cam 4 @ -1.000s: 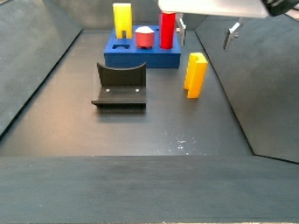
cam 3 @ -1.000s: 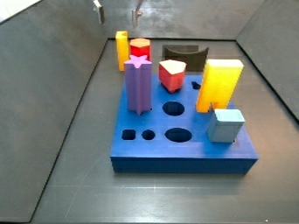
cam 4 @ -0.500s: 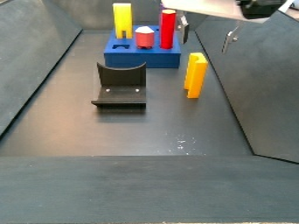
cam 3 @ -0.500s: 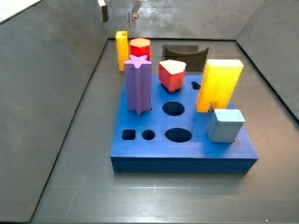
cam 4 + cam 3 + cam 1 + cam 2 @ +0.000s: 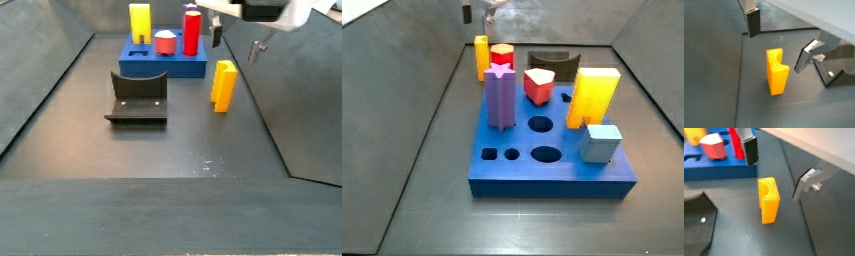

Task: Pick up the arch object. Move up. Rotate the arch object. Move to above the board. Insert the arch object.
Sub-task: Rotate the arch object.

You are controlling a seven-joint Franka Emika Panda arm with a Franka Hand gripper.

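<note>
We saw the arch object [image 5: 777, 72] standing upright on the dark floor, untouched, with the gripper [image 5: 781, 41] hanging above it and its jaws spread wide apart, nothing between them. In both wrist views one finger [image 5: 750, 150] sat on one side of the arch and the other finger [image 5: 807, 182] on the opposite side, both clear of it. A wrist view let us see the curved notch in the arch object's face (it read as a plain narrow bar in a side view [image 5: 223, 86]).

That wrist view also caught a corner of the board [image 5: 717, 169] just behind the arch, with a red-and-white block [image 5: 713, 146] standing in it, and part of the fixture [image 5: 697, 225] at the frame's edge. The side views gave us what the wrist cameras could not: the whole board [image 5: 516, 170] with its open holes, a tall purple block [image 5: 501, 96], a large yellow block [image 5: 592, 97] and a pale blue cube [image 5: 601, 143] on it. In a side view the fixture [image 5: 138, 97] lay between the board and the camera, well apart from the arch.
</note>
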